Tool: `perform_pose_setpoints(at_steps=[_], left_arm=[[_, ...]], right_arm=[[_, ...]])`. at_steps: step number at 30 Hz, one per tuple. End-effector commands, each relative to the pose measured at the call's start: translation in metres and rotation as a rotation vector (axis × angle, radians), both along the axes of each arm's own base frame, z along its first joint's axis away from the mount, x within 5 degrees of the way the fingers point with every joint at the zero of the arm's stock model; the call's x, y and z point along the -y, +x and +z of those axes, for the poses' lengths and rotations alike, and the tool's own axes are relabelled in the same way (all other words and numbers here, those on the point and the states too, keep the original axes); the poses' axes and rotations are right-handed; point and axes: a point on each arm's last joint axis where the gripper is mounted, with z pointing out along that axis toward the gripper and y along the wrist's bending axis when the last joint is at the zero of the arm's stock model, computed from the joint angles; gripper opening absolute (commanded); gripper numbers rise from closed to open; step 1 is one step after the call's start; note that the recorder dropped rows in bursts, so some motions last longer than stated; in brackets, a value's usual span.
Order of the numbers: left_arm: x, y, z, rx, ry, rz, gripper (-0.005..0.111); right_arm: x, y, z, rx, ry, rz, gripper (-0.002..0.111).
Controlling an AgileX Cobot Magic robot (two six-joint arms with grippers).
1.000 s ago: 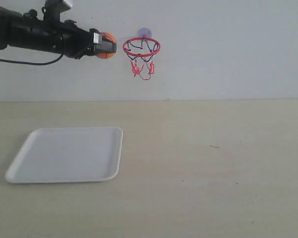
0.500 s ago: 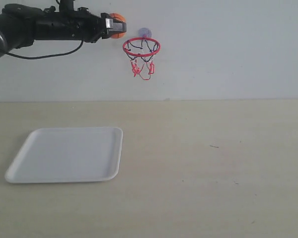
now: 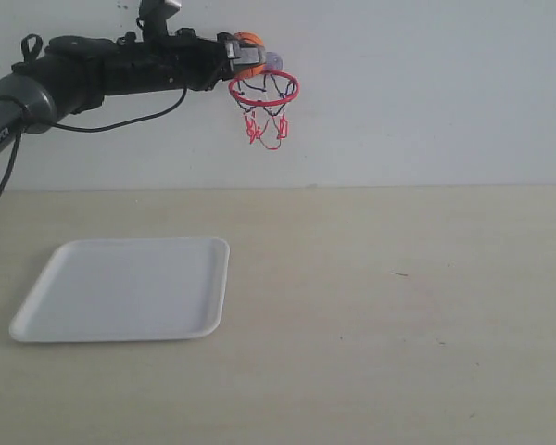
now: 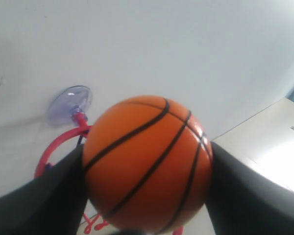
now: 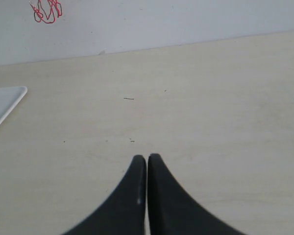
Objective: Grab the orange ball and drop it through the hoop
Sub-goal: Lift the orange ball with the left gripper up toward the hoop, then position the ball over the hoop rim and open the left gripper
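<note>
Nearest to me, my right jaws are clenched with nothing between them, their two dark fingers (image 5: 132,200) pressed together tip to tip above bare pale counter (image 3: 398,352). Further out on the left side of that counter lies a white tray (image 3: 120,289), flat and with nothing on it; only its corner shows at the edge of my right wrist view. Beyond the counter rises the plain white wall (image 3: 426,93), and high on it hangs the hoop (image 3: 264,102), its red ring level, its black-and-red net drooping below, and its clear suction cup (image 3: 271,61) stuck to the wall just above the ring. My left arm (image 3: 120,67) stretches out level from the left, up at that height, and my left jaws are grasping the orange ball (image 3: 249,51), one black finger (image 4: 39,205) on each side of it. The ball sits just over the left part of the ring, right beside the suction cup; I cannot tell whether it touches either.
</note>
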Motion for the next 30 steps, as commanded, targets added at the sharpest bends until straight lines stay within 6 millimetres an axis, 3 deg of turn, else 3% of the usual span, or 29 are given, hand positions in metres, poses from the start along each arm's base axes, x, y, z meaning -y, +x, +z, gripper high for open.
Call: perform_pose_setpoints(at_steps=[1, 10, 19, 30], left_arm=[[0.012, -0.002, 0.007, 0.043, -0.01, 0.015, 0.004], [0.012, -0.002, 0.009, 0.087, 0.001, 0.016, 0.006], [0.009, 0.0, 0.01, 0.134, 0.025, 0.042, 0.046], [0.002, 0.003, 0.01, 0.14, 0.033, 0.068, 0.064]], right_arm=[[0.0, 0.0, 0.002, 0.019, -0.004, -0.001, 0.0], [0.0, 0.0, 0.002, 0.019, -0.004, -0.001, 0.0], [0.0, 0.0, 0.002, 0.019, -0.004, -0.001, 0.0], [0.0, 0.0, 0.002, 0.019, -0.004, -0.001, 0.0]])
